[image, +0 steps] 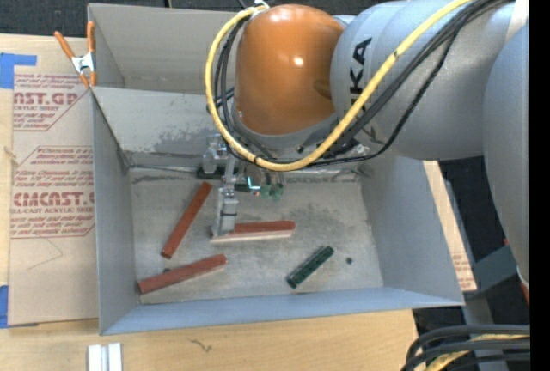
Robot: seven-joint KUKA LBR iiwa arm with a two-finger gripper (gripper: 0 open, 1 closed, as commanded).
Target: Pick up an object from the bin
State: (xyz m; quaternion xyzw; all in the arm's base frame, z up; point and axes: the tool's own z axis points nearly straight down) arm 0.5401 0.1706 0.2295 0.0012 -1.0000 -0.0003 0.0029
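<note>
Camera view. The gripper [228,220] stands at the left end of a pale red stick [262,229] lying mid-floor in the grey bin [112,189]. The stick's long axis runs left to right, extending rightward from the gripper. Jaw opening and any hold: cannot be told. Count: three red sticks in all, with a slanted red stick [186,220] and a front red stick [180,273], plus one dark green bar [309,266].

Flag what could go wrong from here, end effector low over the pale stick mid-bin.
1. The end effector sits at the view-left end of the pale red stick, not its middle; lifted from there, it may tilt or slip out.
2. The slanted red-brown stick lies close beside it and could get nudged.
3. Both lie flat on the bin floor, so scraping is possible.
</note>
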